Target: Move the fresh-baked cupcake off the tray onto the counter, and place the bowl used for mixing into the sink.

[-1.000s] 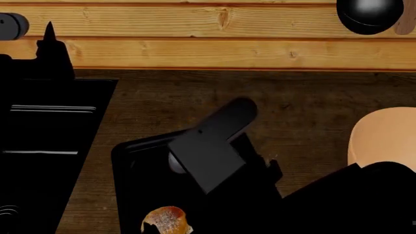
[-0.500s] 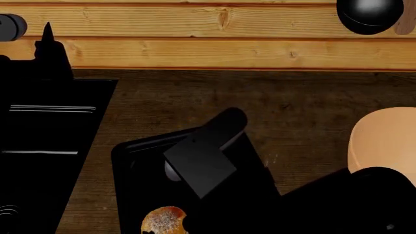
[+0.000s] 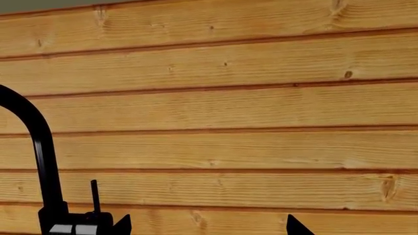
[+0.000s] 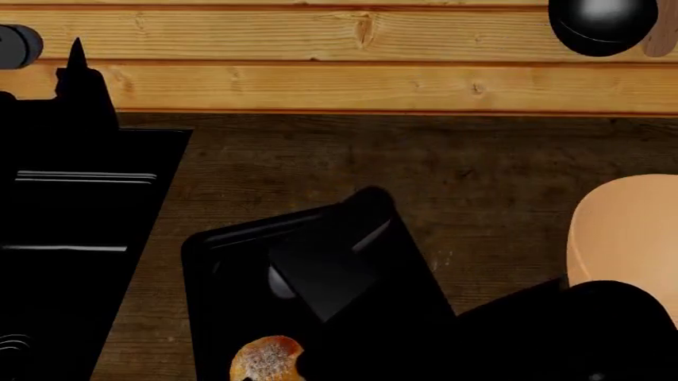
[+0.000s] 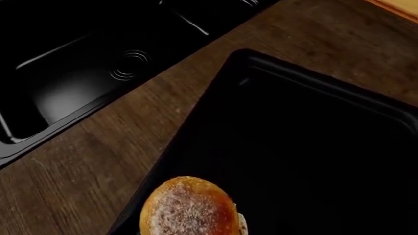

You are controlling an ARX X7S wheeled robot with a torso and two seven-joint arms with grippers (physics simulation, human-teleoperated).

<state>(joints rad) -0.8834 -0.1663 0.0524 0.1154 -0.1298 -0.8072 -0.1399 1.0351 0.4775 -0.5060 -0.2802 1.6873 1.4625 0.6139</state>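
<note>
**Cupcake on tray, right arm over it, bowl off to the side**

The tray [image 4: 228, 278] is the landmark: it lies on the counter [image 4: 317, 159], skewed so its long axis runs obliquely to the plank wall [image 4: 317, 79]. The cupcake [image 4: 270, 359] sits on the tray near the long rim that faces the sink [image 4: 75, 238], upright, sugared top up; being round, it points no way in particular. In the right wrist view the cupcake [image 5: 189, 208] sits just inside that rim of the tray [image 5: 313, 147], with a strip of bare counter [image 5: 85, 166] between it and the sink [image 5: 72, 73] basin with its round drain.

Open wood lies between the tray's far rim and the wall, and on the bowl side too. The bowl [image 4: 625, 230] stands on the counter, well apart from the tray, on the side away from the sink.

The right arm [image 4: 339, 254] hangs over the tray's middle, hiding much of it; the claw itself is not distinguishable, so cannot tell if open or closed. Left claw: two finger tips [image 3: 294, 227] show apart in the left wrist view with nothing between, facing the wall beside the faucet [image 3: 39, 147]. A black round utensil [image 4: 604, 24] hangs on the wall above the bowl.
</note>
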